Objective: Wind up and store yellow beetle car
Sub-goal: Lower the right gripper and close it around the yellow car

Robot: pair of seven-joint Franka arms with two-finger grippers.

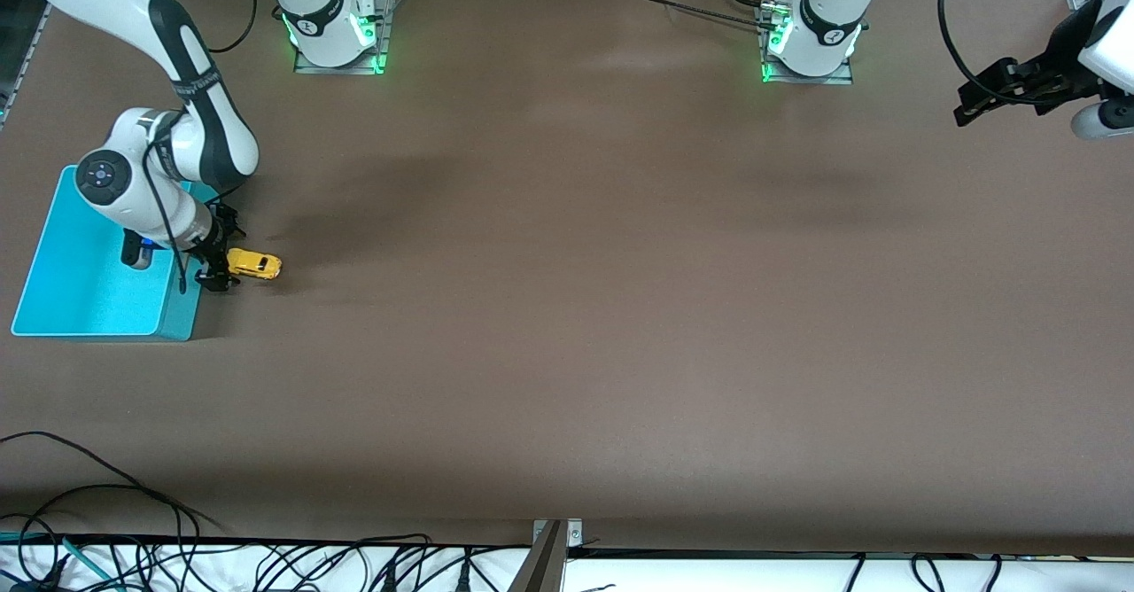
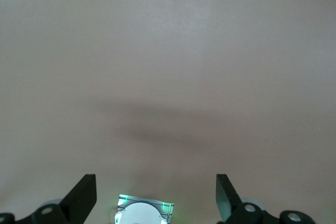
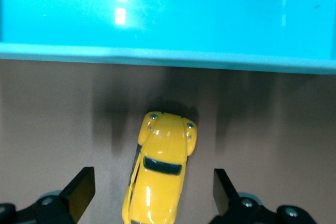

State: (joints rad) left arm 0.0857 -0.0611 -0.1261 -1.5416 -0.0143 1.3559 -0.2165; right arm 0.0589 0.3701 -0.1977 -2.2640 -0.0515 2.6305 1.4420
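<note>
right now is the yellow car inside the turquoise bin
No, the yellow beetle car sits on the table just outside the turquoise bin.

Beetle car [image 1: 254,264] on table [image 1: 567,308], just beside bin [image 1: 89,282].

We hold our right gripper [image 1: 218,263] low over the table, fingers spread wide. Our left gripper [image 1: 979,100] waits raised, fingers likewise apart.

Even overhead light, soft arm shadows on the table [image 1: 567,308], glare inside the bin [image 3: 121,3].
</note>
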